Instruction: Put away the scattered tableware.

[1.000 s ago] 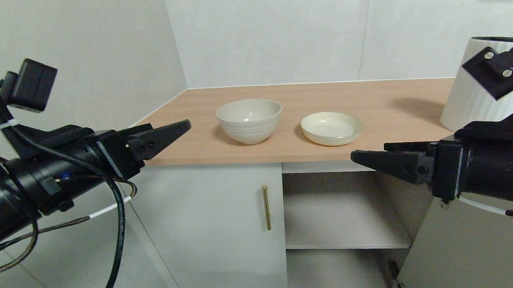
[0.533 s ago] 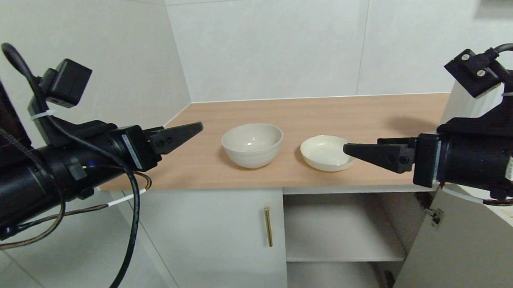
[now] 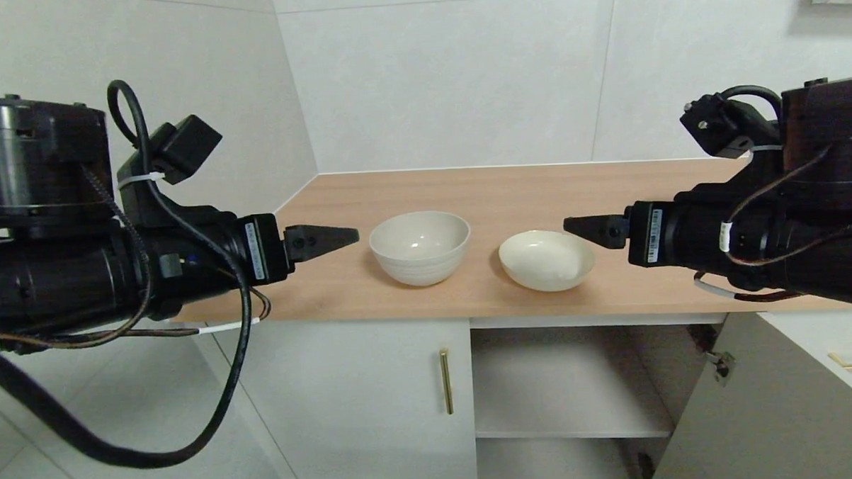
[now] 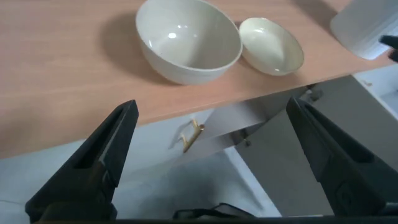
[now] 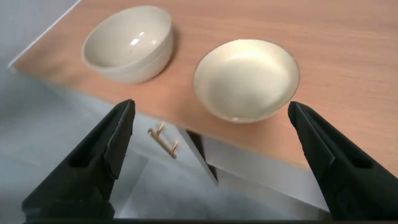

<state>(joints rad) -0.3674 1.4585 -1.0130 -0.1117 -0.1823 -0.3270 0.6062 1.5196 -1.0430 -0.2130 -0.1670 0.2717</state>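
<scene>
Claws spread wide, both empty: left claw [image 3: 341,237] centre-left, right claw [image 3: 580,227] centre-right. Worktop [image 3: 509,194] spans mid-frame, open cupboard [image 3: 565,376] lower centre; bowl [image 3: 420,248] sits centre, shallow dish [image 3: 546,260] just right. Approach step, I reckon: next, pinch a rim squarely.

Cabinet [image 3: 346,398] bottom, white container [image 4: 365,28] cut by edges.

On the countertop [image 3: 509,187] the deep bowl [image 3: 420,247] stands just left of the shallow bowl [image 3: 546,259], which is above the open cabinet shelf [image 3: 566,390].
</scene>
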